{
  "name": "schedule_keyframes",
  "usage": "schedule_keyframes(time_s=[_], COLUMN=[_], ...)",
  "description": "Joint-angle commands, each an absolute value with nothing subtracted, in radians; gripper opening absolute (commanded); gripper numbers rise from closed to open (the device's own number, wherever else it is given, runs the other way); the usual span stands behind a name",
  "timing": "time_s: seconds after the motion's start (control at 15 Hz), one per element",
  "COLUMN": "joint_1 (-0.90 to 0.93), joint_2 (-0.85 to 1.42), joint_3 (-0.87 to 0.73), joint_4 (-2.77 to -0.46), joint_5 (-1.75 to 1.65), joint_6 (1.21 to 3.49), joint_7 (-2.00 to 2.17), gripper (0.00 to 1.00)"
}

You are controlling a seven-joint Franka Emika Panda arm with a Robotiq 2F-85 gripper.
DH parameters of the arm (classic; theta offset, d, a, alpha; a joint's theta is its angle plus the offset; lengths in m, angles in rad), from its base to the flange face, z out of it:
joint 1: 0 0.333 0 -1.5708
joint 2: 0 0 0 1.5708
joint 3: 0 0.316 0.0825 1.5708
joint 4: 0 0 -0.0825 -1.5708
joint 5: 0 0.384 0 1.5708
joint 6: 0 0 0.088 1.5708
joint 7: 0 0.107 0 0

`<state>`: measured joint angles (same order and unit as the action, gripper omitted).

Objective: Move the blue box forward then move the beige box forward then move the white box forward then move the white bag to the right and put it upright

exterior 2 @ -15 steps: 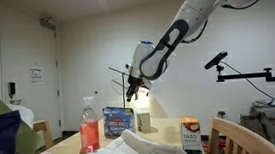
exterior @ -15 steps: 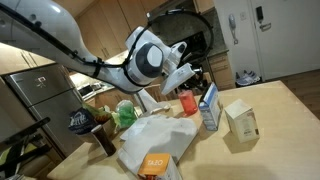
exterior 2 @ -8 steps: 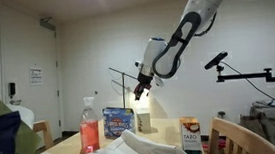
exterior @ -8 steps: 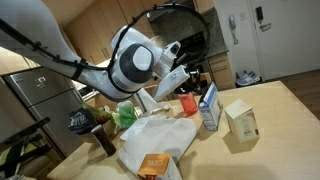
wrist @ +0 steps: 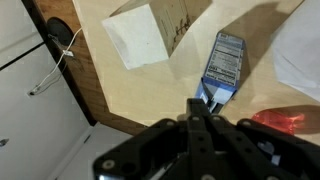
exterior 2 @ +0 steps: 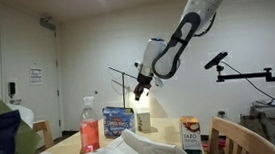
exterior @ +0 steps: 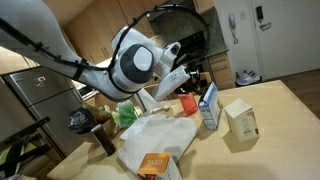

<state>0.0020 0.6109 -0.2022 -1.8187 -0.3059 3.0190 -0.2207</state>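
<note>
The gripper [exterior 2: 138, 89] hangs high over the boxes, jaws seemingly pressed together, empty. The blue box [wrist: 222, 62] stands just beside the beige box [wrist: 150, 35]; probably light, stiff carton, tippy, so pinch its narrow sides low down

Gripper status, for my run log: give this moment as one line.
gripper: shut, empty, in air near blue box | blue box: upright, untouched | beige box: untouched | white bag: slumped on table
</note>
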Motion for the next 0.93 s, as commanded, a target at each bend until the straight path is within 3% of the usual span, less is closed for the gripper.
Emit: schedule_keyframes(time_s=[0.0, 0.33, 0.87], joint_1=[-0.042, -0.136, -0.156], joint_2=[0.612, 0.661, 0.768], joint_3=[-0.144, -0.021, -0.007], joint_4=[-1.815, -1.787, -1.655], joint_5=[-0.295, -0.252, -0.225], joint_6=[2.982, 2.907, 2.828], joint_7=[-0.245, -0.297, -0.302], gripper=[0.0, 0.0, 0.0])
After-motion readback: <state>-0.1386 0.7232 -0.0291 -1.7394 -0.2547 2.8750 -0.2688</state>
